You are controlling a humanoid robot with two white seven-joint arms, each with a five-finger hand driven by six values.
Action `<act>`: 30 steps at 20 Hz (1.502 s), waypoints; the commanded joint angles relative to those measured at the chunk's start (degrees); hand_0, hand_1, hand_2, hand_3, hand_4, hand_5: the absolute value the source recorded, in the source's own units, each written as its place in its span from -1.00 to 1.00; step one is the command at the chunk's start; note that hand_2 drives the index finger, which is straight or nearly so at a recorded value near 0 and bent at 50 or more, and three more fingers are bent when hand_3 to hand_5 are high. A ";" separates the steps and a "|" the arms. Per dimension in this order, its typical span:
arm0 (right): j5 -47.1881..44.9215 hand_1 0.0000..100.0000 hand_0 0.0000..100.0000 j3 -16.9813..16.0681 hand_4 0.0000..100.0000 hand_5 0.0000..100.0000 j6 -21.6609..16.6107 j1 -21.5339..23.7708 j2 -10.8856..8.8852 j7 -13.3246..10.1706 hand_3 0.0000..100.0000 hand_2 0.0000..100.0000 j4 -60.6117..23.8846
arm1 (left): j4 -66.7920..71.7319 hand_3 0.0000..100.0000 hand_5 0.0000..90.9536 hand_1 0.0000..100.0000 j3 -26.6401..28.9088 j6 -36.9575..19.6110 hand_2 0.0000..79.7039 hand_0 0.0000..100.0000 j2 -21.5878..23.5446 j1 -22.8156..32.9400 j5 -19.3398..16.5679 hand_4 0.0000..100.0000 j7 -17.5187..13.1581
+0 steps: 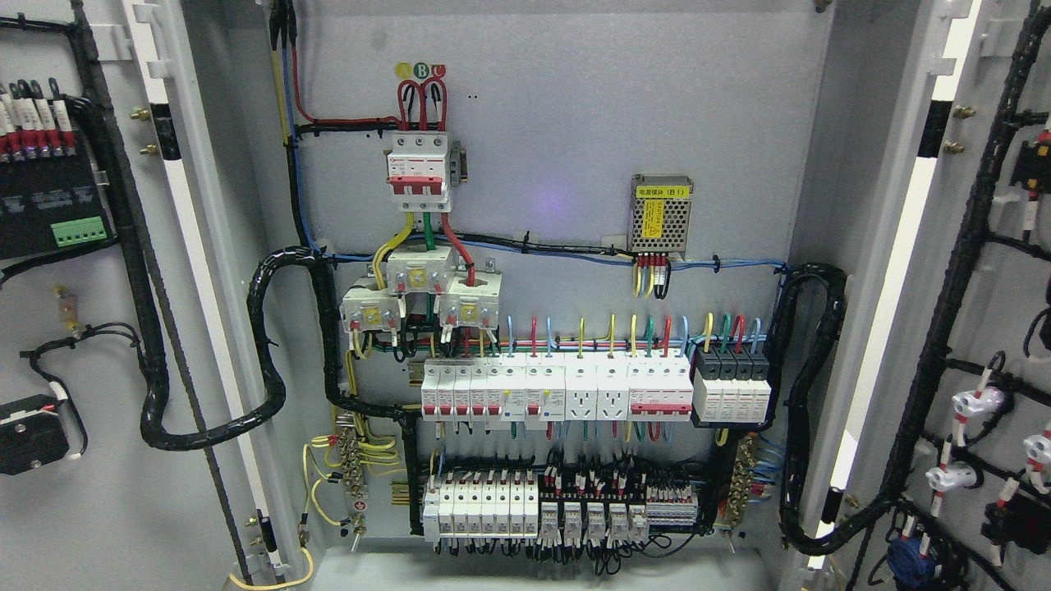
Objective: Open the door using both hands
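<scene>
A grey electrical cabinet stands with both doors swung wide. The left door point(107, 460) shows its inner face at the picture's left, with black cable looms and terminal blocks on it. At the right, the right door point(998, 271) also shows its inner face, with wiring and white connectors. Between them the back panel point(558, 123) is fully exposed. Neither of my hands nor any arm shows in the head view.
On the panel sit a red and white main breaker point(420, 171), a metal power supply box point(660, 213), rows of small breakers point(566, 390) and relays point(566, 505). Thick black cable bundles point(267, 353) loop from the panel to each door.
</scene>
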 commanded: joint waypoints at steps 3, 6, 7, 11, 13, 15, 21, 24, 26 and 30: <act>10.62 -1.00 -1.00 24.98 -1.00 -1.00 0.01 0.20 7.44 -0.03 -1.00 -1.00 28.37 | 26.81 -1.00 -1.00 -1.00 -4.28 -54.34 -1.00 -1.00 -8.65 -0.22 -5.13 -1.00 0.17; 12.55 -1.00 -1.00 28.24 -1.00 -1.00 0.01 -0.33 11.66 0.06 -1.00 -1.00 46.30 | 43.12 -1.00 -1.00 -1.00 -0.85 -53.73 -1.00 -1.00 -9.09 -2.33 -5.22 -1.00 0.17; 13.25 -1.00 -1.00 28.24 -1.00 -1.00 0.01 -1.11 13.33 0.06 -1.00 -1.00 51.58 | 50.24 -1.00 -1.00 -1.00 0.38 -53.29 -1.00 -1.00 -9.18 -3.47 -5.13 -1.00 0.17; 14.67 -1.00 -1.00 27.10 -1.00 -1.00 0.19 -6.03 18.52 -0.11 -1.00 -1.00 74.77 | 67.85 -1.00 -1.00 -1.00 6.36 -47.78 -1.00 -1.00 -9.62 -6.73 -5.13 -1.00 0.17; 14.84 -1.00 -1.00 25.96 -1.00 -1.00 0.28 -10.06 20.28 -0.20 -1.00 -1.00 88.74 | 74.71 -1.00 -1.00 -1.00 6.72 -37.79 -1.00 -1.00 -9.36 -7.26 -5.04 -1.00 0.17; 14.84 -1.00 -1.00 25.87 -1.00 -1.00 0.54 -14.63 22.74 -0.38 -1.00 -1.00 102.11 | 78.77 -1.00 -1.00 -1.00 6.72 -21.99 -1.00 -1.00 -9.27 -7.26 -5.04 -1.00 0.17; 16.24 -1.00 -1.00 26.22 -1.00 -1.00 27.13 -17.03 23.72 -9.66 -1.00 -1.00 108.94 | 79.32 -1.00 -1.00 -1.00 6.72 25.40 -1.00 -1.00 -9.36 -7.17 -4.95 -1.00 0.00; 21.94 -1.00 -1.00 26.05 -1.00 -1.00 30.77 -17.11 23.72 -21.09 -1.00 -1.00 108.32 | 78.70 -1.00 -1.00 -1.00 6.72 34.68 -1.00 -1.00 -9.18 -6.74 -4.78 -1.00 0.00; 24.94 -1.00 -1.00 25.87 -1.00 -1.00 33.31 -17.12 23.72 -22.62 -1.00 -1.00 108.32 | 78.70 -1.00 -1.00 -1.00 6.81 37.05 -1.00 -1.00 -9.27 -6.56 -4.87 -1.00 0.08; 26.27 -1.00 -1.00 25.96 -1.00 -1.00 41.21 -17.73 23.72 -22.53 -1.00 -1.00 108.15 | 78.61 -1.00 -1.00 -1.00 6.54 46.37 -1.00 -1.00 -9.62 -6.56 -4.87 -1.00 0.35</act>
